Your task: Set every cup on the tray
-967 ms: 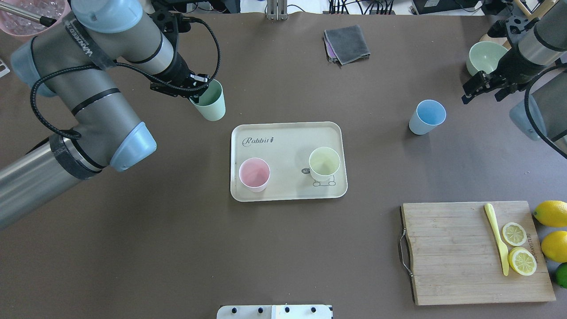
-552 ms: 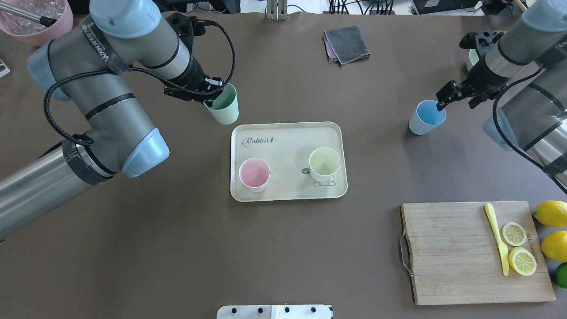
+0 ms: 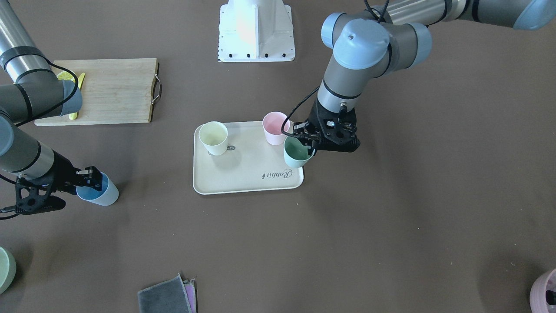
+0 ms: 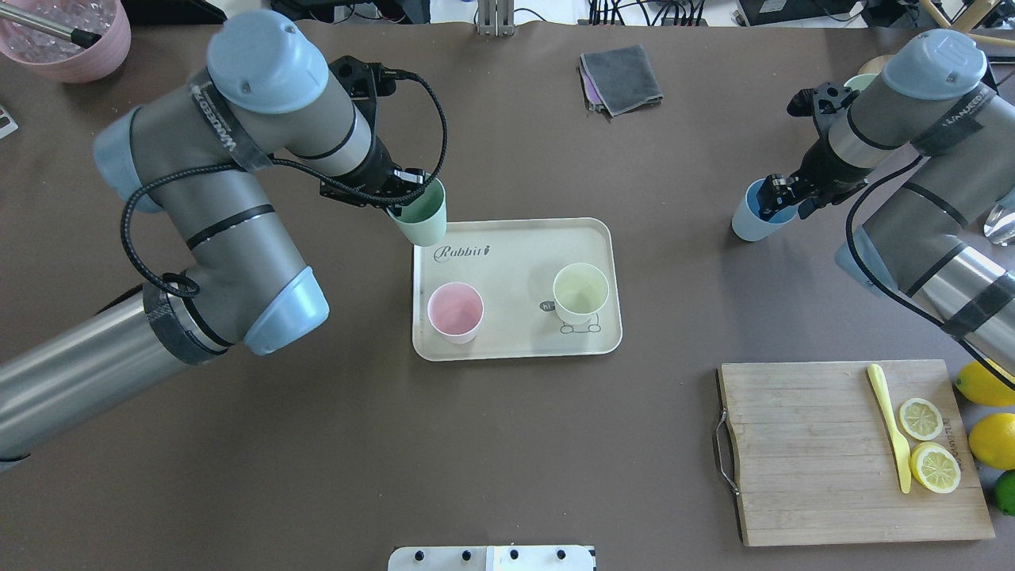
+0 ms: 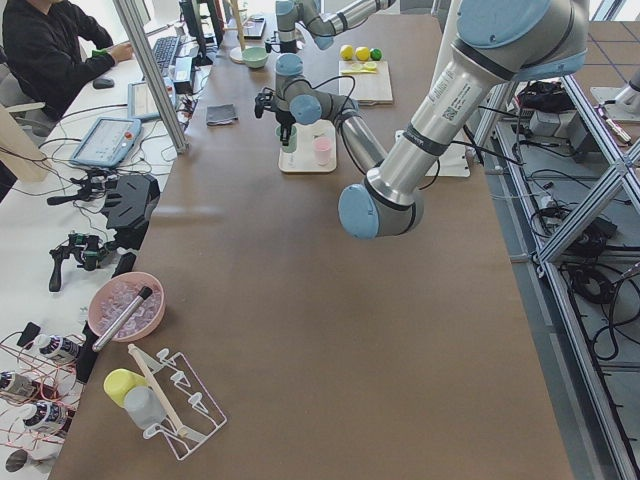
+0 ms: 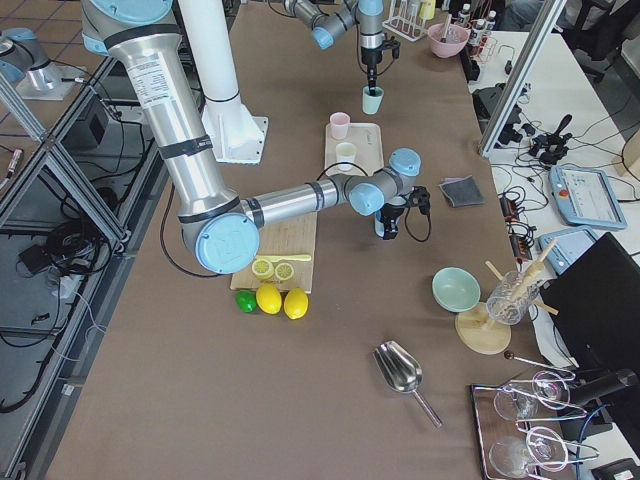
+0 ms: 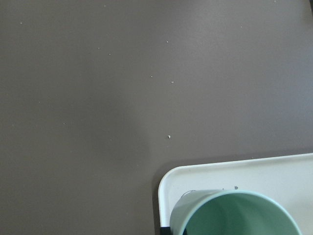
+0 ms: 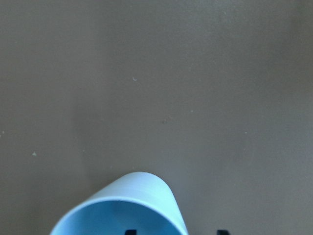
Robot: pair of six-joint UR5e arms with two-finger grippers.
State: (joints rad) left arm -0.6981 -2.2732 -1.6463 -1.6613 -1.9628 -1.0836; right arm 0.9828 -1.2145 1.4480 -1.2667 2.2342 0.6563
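my left tool (image 4: pixel 412 189) is pinched shut on the rim of the mint green cup (image 4: pixel 423 220), one finger inside the mouth and one outside. the cup hangs from it at a tilt. it is over the far left corner of the tray (image 4: pixel 515 246), beside the "rabbit" script (image 4: pixel 464 252). i can't tell whether its base touches the tray floor; i judge it a little clear.

to do this step well, i want to carry the cup slightly further in from the raised rim, so the whole base is over flat floor. then i level it and lower it straight down until it rests. only then do i let the fingers part, and i lift straight up so the inner finger doesn't drag the wall and tip it. the pink cup (image 4: pixel 455 312) stands at the tray's near left, so i keep the mint one on the far side.

my right tool (image 4: pixel 781 200) is open, astride the wall of the light blue cup (image 4: pixel 752 224) and not clamped, as far as the wrist view shows. that cup stands upright on the counter (image 4: pixel 507 444), well right of the tray. the pale yellow cup (image 4: pixel 580 292) stands on the tray's right half.
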